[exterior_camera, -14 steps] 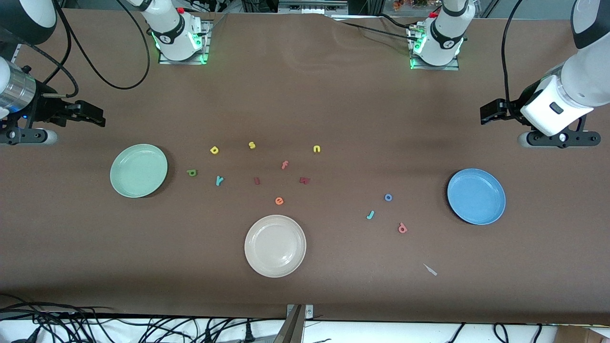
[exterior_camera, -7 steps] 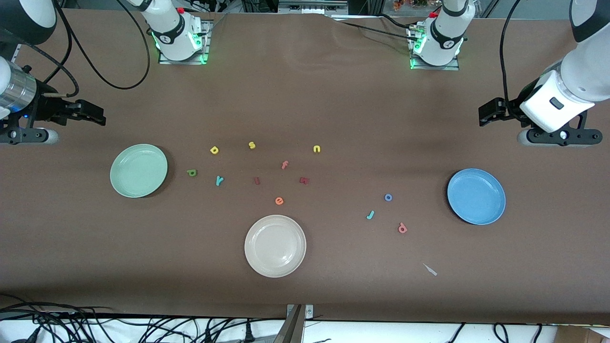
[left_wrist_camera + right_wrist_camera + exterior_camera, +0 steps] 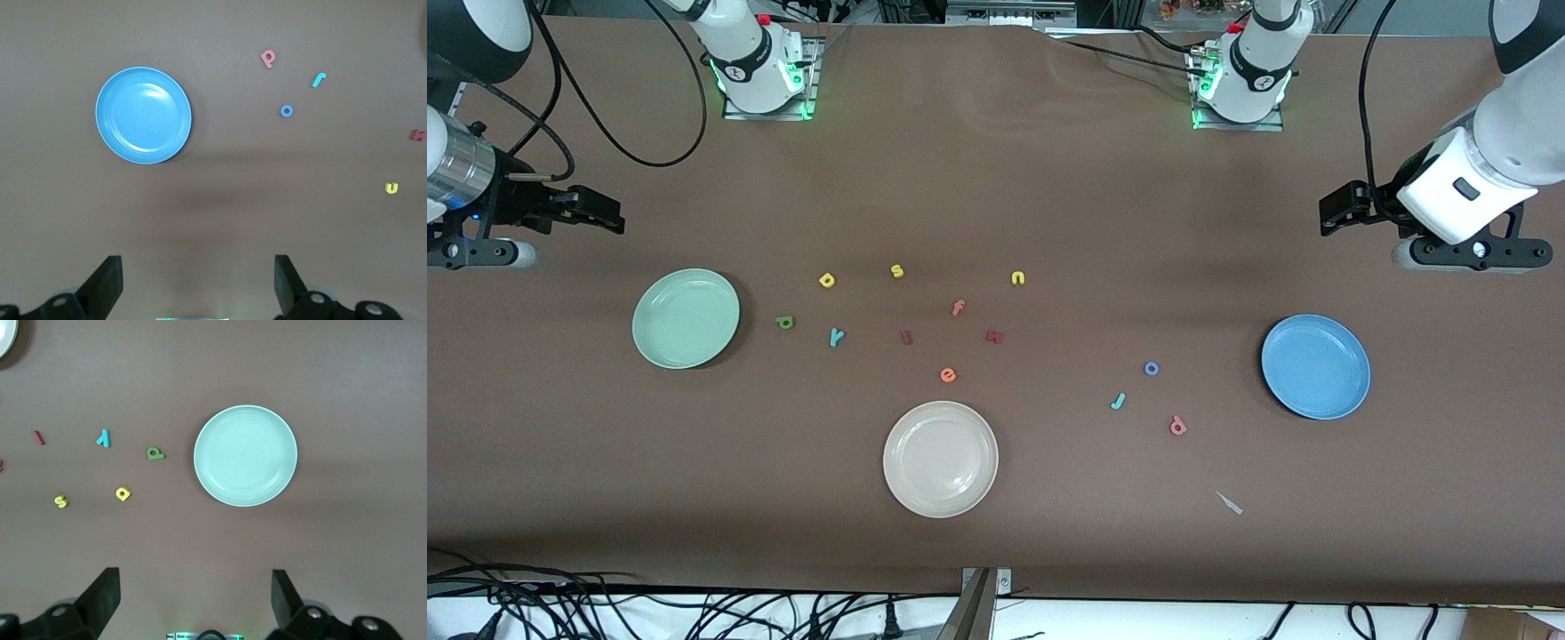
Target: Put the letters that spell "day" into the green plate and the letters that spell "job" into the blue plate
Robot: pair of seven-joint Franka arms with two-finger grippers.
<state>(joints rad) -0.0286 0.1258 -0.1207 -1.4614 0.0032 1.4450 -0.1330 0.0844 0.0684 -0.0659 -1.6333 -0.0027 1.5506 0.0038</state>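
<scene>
The green plate (image 3: 685, 318) (image 3: 245, 455) lies toward the right arm's end. Beside it lie the olive d (image 3: 785, 322) (image 3: 155, 453), yellow a (image 3: 827, 281) (image 3: 123, 494) and teal y (image 3: 836, 337) (image 3: 103, 438). The blue plate (image 3: 1315, 366) (image 3: 143, 115) lies toward the left arm's end, with the blue o (image 3: 1147, 369) (image 3: 282, 111), teal j (image 3: 1118, 401) (image 3: 319, 80) and salmon b (image 3: 1177, 427) (image 3: 268, 59) beside it. Both plates hold nothing. My left gripper (image 3: 1467, 256) (image 3: 198, 280) and right gripper (image 3: 476, 254) (image 3: 195, 597) hang open and empty over bare table at their own ends.
A cream-white plate (image 3: 940, 459) sits nearest the front camera, mid-table. Loose letters lie between the two groups: yellow s (image 3: 896, 271), yellow n (image 3: 1018, 278), pink f (image 3: 958, 308), orange e (image 3: 948, 375) and two dark red ones (image 3: 906, 337). A pale scrap (image 3: 1230, 503) lies near the b.
The left arm's hand has shifted slightly. The right arm, the plates and the letters have not moved.
</scene>
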